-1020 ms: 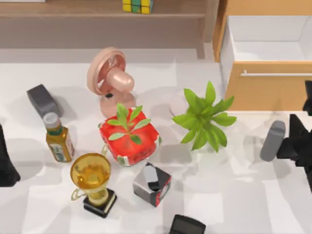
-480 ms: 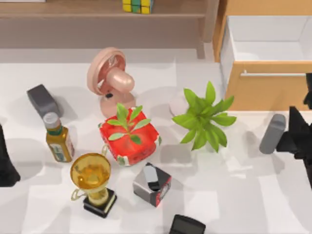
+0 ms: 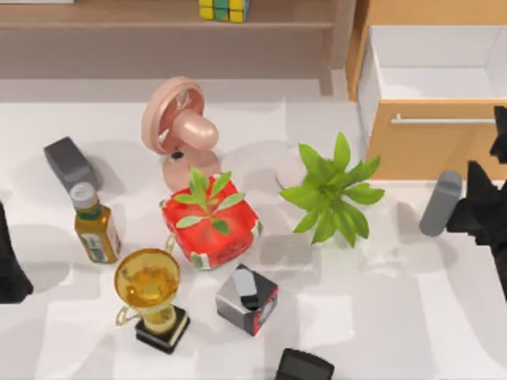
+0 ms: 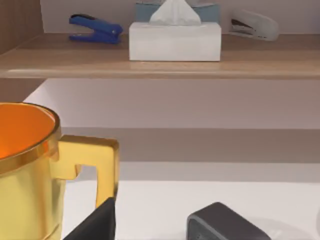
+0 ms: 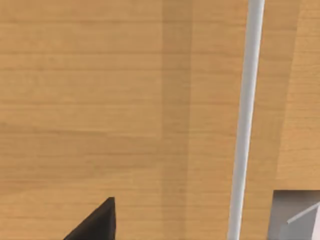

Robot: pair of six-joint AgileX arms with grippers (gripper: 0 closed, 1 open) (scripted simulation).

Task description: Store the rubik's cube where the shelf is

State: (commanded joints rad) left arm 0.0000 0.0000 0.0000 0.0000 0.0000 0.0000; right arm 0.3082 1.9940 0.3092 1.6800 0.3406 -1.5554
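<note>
Top view places the rubik's cube already on the shelf, at the back edge of the bench, so the storing itself is judged done. The right pincer is seen at the right edge of the bench, in front of the drawer cabinet with its silver bar handle; nothing is seen held in it, but whether its fingers are apart or together cannot be told. A grey cylinder stands just beside it, on the side toward the green plant. The left arm is parked at the left edge of the bench, and the state of its pincer cannot be told either.

Right wrist view is taken up by the cabinet's wooden front and the handle, which suggests the pincer is near that face.

Risks are judged as follows. The grey cylinder could be knocked over if the right arm were swung toward the middle of the bench, since the two are so near. The cabinet front or its handle could be struck if the arm were moved forward. The cube sits near the shelf's front edge, so it could be dislodged by any further reach toward it. The pink fan, red pot, trophy and bottle crowd the middle and would be hit by a low sweep.
</note>
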